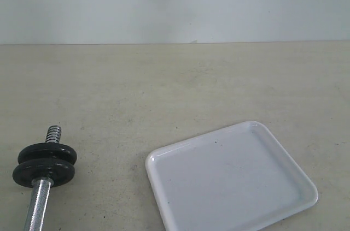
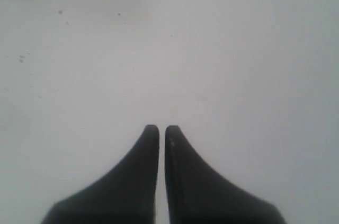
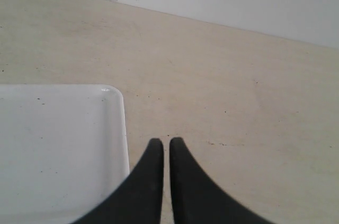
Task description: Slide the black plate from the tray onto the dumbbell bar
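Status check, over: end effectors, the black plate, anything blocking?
Both shut, empty: left end effector, right end effector. Two black discs sit on the dumbbell bar; tray shows no plate. Nothing in the way.

1. No text, label, brand, number or sign can be read in any of the three views.
2. The black discs on the dumbbell bar appear too small to show any cast marking.

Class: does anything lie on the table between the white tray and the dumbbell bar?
Nothing visible does. The table between the tray and the bar shows nothing on it. The tray holds no plate; two black plates already sit on the bar.
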Controlling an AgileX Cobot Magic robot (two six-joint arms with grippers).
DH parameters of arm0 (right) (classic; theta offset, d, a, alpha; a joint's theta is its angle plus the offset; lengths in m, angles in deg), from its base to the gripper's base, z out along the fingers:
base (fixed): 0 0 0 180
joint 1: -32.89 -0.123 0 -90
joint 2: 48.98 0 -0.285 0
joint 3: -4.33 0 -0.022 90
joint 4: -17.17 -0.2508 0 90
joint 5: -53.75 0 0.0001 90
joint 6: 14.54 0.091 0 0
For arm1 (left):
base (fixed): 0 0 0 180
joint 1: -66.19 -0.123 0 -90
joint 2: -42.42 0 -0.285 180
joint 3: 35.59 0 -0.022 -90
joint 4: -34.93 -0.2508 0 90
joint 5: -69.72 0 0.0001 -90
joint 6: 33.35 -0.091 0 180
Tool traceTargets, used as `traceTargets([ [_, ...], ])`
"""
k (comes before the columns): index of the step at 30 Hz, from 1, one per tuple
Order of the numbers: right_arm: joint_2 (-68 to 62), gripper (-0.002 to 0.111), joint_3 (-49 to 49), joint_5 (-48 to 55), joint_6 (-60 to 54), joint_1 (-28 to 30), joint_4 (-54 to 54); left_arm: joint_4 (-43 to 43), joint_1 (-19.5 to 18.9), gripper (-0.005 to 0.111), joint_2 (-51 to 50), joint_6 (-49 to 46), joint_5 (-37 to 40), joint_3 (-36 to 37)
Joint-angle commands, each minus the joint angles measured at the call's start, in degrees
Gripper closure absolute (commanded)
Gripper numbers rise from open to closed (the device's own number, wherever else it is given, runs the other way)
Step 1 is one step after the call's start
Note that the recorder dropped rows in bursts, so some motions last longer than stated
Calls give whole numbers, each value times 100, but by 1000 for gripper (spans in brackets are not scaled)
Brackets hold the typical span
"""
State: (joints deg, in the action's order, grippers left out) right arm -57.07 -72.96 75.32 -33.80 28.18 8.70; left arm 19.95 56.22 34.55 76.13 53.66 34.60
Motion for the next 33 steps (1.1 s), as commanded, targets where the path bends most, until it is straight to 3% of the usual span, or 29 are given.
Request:
traceTargets([
  [1,30,106,7,-34,-4,17,-3,1032,41,102,8,-2660,-95,471],
  [7,30,106,7,-34,-4,17,-3,1155,41,102,8,-7671,-136,561],
  [11,30,106,7,-34,-4,17,-3,1155,41,102,8,-8919,460,641],
  [16,30,106,7,-34,-4,17,-3,1121,54,102,8,-9317,1933,703],
  [23,30,106,7,-34,-4,17,-3,1121,54,102,8,-9651,2608,703],
  [27,30,106,7,-34,-4,17,-3,1121,54,102,8,-9763,3377,703],
  [33,30,106,7,-34,-4,17,-3,1142,54,102,8,-9871,3489,703],
])
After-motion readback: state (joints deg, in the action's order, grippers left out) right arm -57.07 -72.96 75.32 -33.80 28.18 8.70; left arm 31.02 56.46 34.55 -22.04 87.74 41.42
